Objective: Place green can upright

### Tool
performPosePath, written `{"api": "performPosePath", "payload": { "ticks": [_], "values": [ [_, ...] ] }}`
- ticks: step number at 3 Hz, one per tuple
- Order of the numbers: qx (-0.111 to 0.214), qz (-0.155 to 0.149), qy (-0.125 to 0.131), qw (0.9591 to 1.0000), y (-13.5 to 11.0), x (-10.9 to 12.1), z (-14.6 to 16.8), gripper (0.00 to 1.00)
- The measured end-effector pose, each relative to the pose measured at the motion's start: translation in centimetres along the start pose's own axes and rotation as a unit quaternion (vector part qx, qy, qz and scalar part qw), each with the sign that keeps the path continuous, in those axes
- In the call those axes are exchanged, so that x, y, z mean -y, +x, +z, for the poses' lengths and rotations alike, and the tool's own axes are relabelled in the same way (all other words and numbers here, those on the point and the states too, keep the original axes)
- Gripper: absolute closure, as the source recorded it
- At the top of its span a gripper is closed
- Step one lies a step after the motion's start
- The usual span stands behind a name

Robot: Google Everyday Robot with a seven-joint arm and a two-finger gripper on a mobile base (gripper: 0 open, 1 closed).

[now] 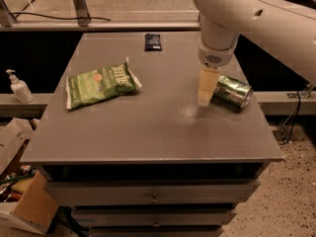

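The green can (234,91) lies on its side near the right edge of the grey table top (148,127), its silver end facing right and forward. My gripper (205,94) hangs down at a slight tilt from the white arm (247,14), with its tip just above the table. It is right beside the can's left end, and I cannot tell whether it touches the can. The can is not lifted.
A flat green chip bag (100,84) lies on the left part of the table. A small dark packet (153,41) lies near the far edge. A white pump bottle (19,87) stands on a ledge to the left. Boxes (19,191) sit on the floor at lower left.
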State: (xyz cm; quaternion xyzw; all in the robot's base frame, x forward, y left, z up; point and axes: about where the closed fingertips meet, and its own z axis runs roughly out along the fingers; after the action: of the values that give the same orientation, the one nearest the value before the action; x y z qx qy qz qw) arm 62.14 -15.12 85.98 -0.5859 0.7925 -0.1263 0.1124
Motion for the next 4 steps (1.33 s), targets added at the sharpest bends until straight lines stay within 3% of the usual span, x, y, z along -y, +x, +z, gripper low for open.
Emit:
{"api": "performPosePath", "payload": {
  "ticks": [3, 4],
  "values": [
    [-0.023, 0.062, -0.022, 0.9976, 3.5, 1.3, 1.4, 0.00],
    [-0.023, 0.062, -0.031, 0.9973, 3.7, 0.6, 1.8, 0.18]
  ]
}}
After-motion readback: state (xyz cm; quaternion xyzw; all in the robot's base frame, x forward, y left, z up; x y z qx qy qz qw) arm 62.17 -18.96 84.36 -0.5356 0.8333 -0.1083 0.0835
